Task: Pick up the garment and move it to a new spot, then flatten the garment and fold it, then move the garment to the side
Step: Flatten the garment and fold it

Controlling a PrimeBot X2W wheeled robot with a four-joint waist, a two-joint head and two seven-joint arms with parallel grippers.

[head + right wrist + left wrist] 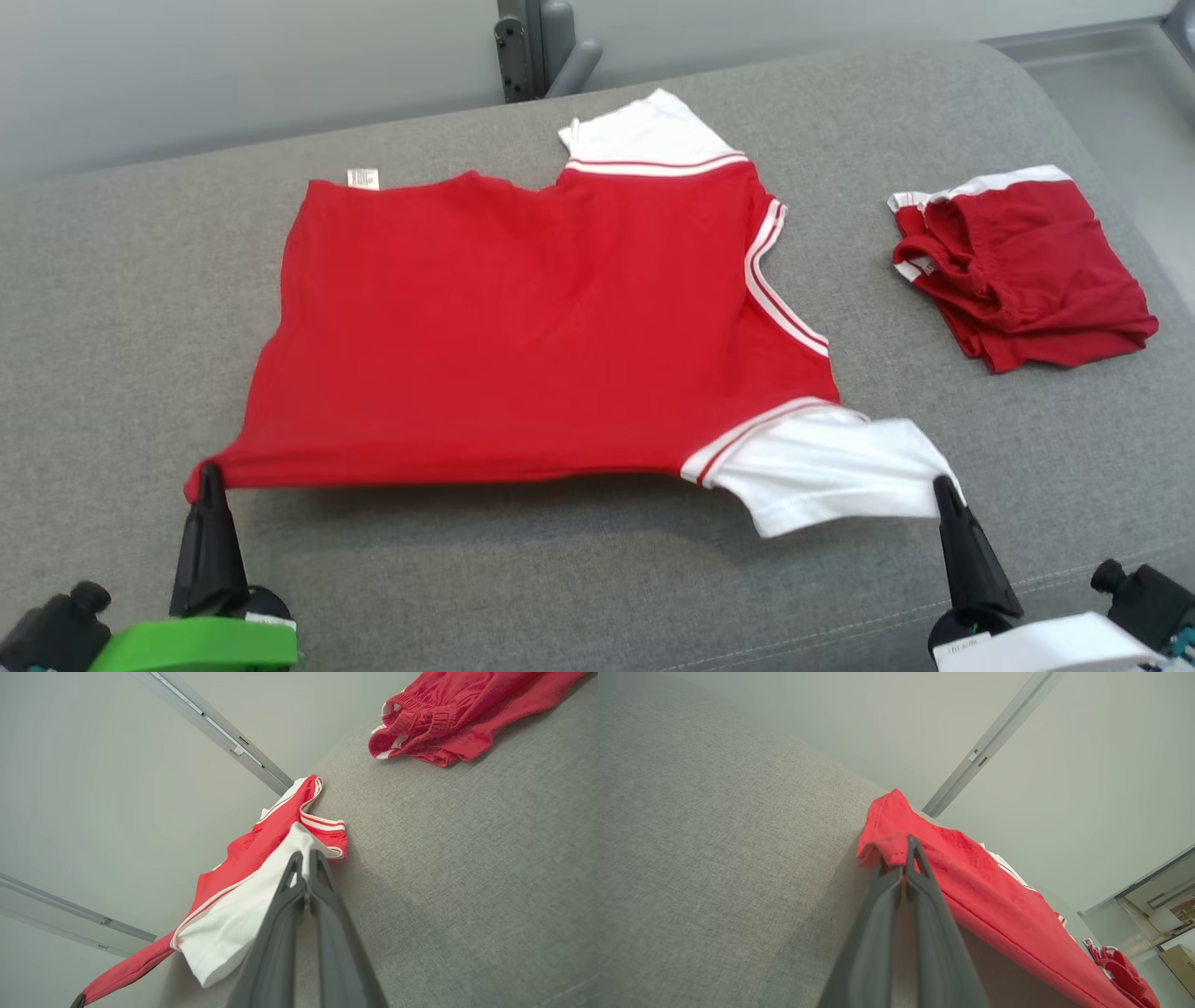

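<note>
Head view: the red cotton T-shirt with white sleeves (pixel 532 327) lies on the grey fabric cushion (pixel 121 308), long axis sideways, its near edge raised. Left wrist view: the left gripper (pixel 908 854) pinches tight on its red hem corner. Right wrist view: the right gripper (pixel 306 858) pinches tight on the white sleeve.

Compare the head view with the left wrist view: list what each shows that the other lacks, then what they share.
Head view: the right gripper, jaws pinching a sleeve, and the white label. Left wrist view: a cardboard box at the far right. Shared: red shirt, left gripper clamping its corner, red shorts, grey cushion.
</note>
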